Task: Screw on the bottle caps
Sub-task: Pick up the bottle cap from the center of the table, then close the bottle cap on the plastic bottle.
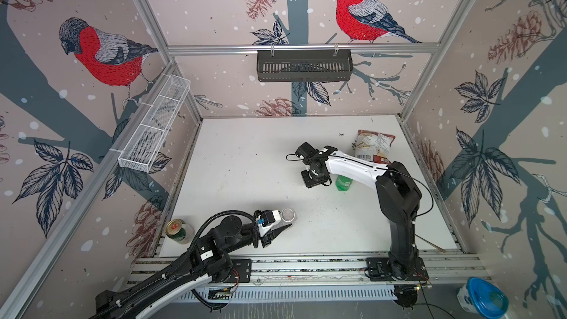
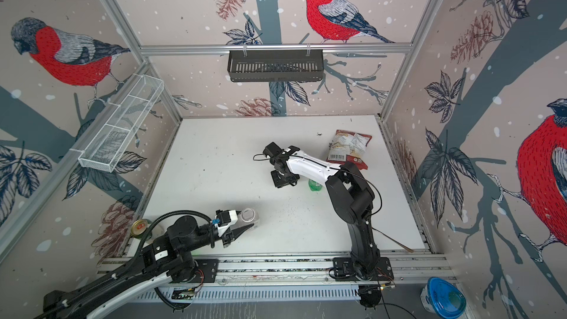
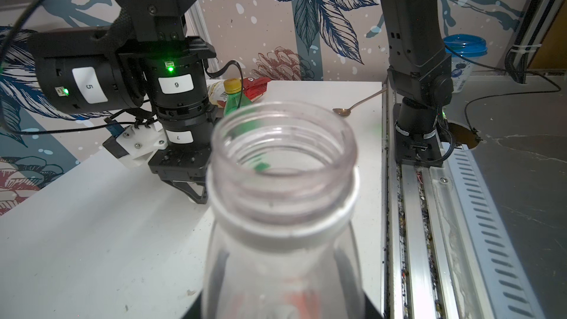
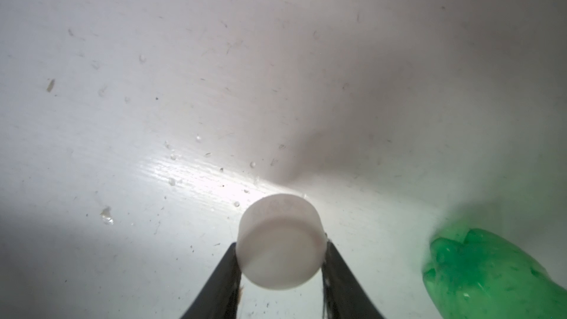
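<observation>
White cap (image 4: 280, 240) sits clamped in the right claw (image 4: 281, 245) over the tabletop (image 4: 153, 87), beside the green bottle (image 4: 491, 274). The left claw (image 1: 285, 222) is clamped on the open clear bottle (image 3: 285, 179).

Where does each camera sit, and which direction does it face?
Both top views: high in front, looking down at the table, left arm, right arm.
Left wrist: faces the clear bottle in the left claw, right arm beyond.
Right wrist: looks down past the right claw gripping the white cap.
All share the green bottle.
</observation>
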`<state>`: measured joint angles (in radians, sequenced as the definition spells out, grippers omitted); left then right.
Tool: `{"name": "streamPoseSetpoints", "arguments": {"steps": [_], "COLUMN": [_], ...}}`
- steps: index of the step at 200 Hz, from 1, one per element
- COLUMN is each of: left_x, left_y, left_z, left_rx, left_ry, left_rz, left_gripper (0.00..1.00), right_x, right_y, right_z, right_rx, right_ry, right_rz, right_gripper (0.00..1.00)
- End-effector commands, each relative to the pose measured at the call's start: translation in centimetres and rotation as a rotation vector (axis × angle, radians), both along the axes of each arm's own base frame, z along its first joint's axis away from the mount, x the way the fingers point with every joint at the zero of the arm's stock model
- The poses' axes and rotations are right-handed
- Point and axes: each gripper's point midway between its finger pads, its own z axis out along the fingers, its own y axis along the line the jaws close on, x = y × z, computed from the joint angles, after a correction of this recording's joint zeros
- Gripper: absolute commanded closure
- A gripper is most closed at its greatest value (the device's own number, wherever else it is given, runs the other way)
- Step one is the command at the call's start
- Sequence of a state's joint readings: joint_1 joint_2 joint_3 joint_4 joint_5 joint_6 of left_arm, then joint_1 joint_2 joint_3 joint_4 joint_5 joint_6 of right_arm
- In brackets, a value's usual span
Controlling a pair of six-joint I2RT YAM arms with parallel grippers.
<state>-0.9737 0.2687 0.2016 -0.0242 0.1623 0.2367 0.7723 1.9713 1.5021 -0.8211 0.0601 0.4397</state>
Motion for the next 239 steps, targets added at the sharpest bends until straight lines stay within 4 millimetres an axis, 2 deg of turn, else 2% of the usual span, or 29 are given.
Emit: {"name": "streamPoseSetpoints", "arguments": {"steps": [1, 103, 161, 197, 239], "left_x": [0.2, 0.4, 0.4, 0.4, 0.4], "left_y": [0.0, -0.1, -0.2, -0.3, -0.4], "left_z": [0.3, -0.2, -0.5, -0.6, -0.9], "left_rx": [-0.012, 0.007, 0.017, 0.022, 0.036], "left_ry": [-0.004, 0.001, 0.008, 0.012, 0.019], "left_rz": [0.011, 0.017, 0.014, 0.01, 0.011], "left_gripper": [0.59, 0.59, 0.6, 0.6, 0.6], "right_x": [-0.2, -3.8, -6.3, -8.6, -12.4], "right_y": [0.4, 0.8, 0.4, 0.6, 2.3], "right_z": [1.2, 6.4, 11.6, 14.9, 17.5], "right_rx": [0.014, 0.093, 0.123, 0.19, 0.297], "right_ry": [-0.042, -0.134, -0.243, -0.295, -0.342], "right_rz": [0.024, 0.116, 0.226, 0.319, 0.495], "right_gripper": [0.57, 0.58, 0.58, 0.58, 0.6]}}
